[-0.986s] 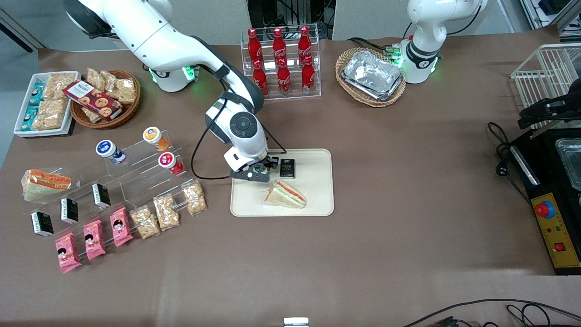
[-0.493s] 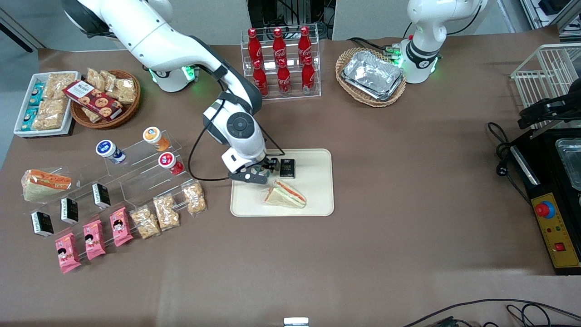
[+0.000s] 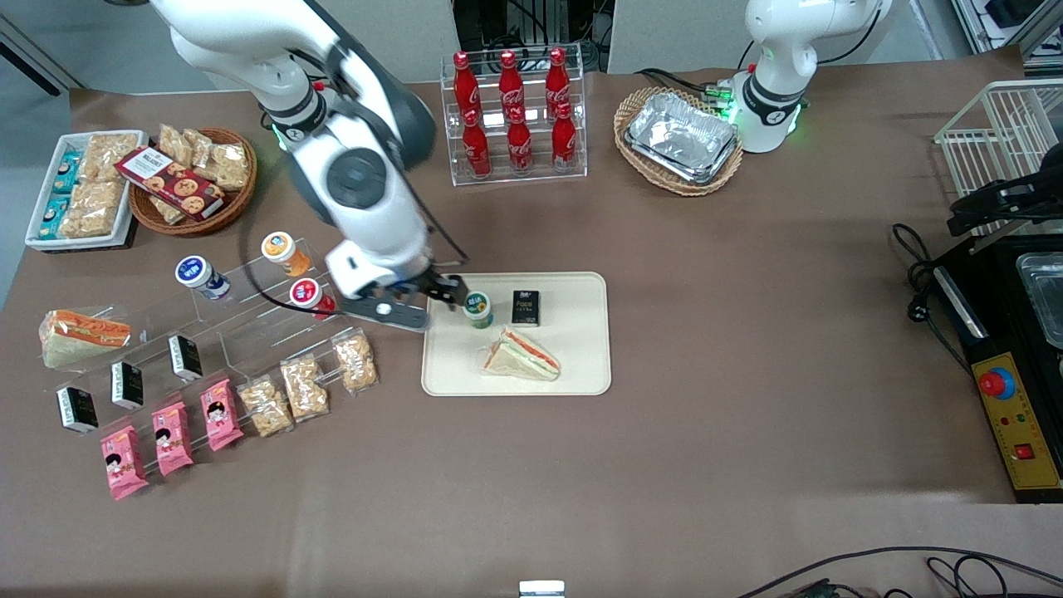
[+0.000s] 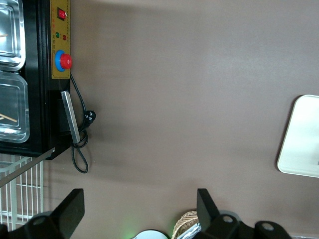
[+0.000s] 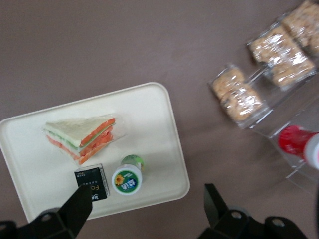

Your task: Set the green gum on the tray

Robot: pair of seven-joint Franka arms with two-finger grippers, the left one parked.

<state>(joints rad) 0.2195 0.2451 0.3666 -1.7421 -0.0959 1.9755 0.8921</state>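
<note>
the gripper partly hides the tray edge; red canister blurred

6 cola bottles, perhaps.

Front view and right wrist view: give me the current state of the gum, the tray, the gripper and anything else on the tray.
green gum: upright on the tray, lid up, not held.
tray: flat on the table, holding three items.
black box: on the tray, beside the gum.
sandwich: wrapped, on the tray, nearer the front camera than the gum.
gripper: open, holding nothing, raised at the tray's edge toward the working arm's end.
</note>
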